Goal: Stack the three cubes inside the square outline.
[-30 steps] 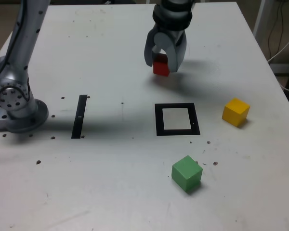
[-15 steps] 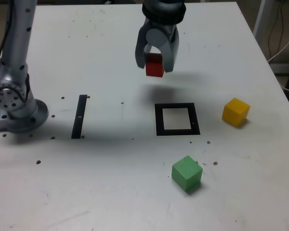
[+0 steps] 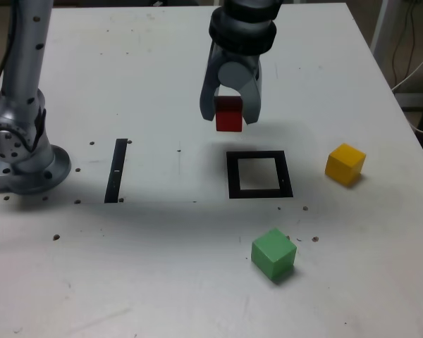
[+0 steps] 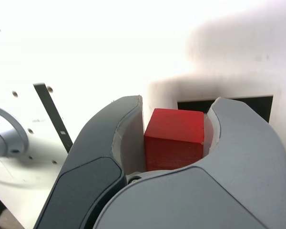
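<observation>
Gripper [image 3: 230,113] clamped shut on red cube [image 3: 229,114], raised above table [image 3: 162,253] beside square outline [image 3: 259,174].

No text, label, brand, number or sign can be read in either view.

The arm reaches over from the surface's left side, its gripper [image 3: 230,116] pointing down, jaws clamped on the red cube [image 3: 229,113].
</observation>
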`<state>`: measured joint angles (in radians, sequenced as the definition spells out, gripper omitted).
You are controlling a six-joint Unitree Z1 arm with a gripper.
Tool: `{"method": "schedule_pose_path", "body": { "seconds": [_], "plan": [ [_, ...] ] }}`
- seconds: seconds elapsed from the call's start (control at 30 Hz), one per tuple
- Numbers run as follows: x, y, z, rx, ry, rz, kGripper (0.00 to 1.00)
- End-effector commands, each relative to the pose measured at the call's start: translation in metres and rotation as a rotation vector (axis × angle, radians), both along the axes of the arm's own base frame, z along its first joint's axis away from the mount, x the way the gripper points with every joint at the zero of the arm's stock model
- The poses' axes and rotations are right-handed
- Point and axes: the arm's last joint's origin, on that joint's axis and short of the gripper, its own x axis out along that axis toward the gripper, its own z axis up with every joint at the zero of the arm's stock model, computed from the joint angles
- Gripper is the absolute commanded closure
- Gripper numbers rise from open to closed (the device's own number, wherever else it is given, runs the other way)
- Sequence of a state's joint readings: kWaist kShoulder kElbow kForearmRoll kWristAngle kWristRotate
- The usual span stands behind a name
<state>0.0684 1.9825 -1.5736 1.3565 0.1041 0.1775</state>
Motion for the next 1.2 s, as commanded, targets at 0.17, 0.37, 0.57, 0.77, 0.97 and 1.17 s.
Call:
{"method": "schedule_pose_path", "body": {
  "seconds": [0.17, 0.37, 0.57, 0.77, 0.97, 1.17],
  "plan": [
    [0.007, -0.016, -0.005, -0.009, -0.002, 0.054, 0.64],
    [0.013, -0.030, -0.010, -0.011, -0.003, 0.060, 0.64],
    [0.018, -0.043, -0.016, -0.014, 0.001, 0.049, 0.64],
    [0.025, -0.052, -0.024, -0.024, 0.009, 0.040, 0.64],
    [0.032, -0.058, -0.031, -0.029, 0.014, 0.030, 0.64],
    [0.036, -0.060, -0.038, -0.029, 0.015, 0.031, 0.64]
  ]
}}
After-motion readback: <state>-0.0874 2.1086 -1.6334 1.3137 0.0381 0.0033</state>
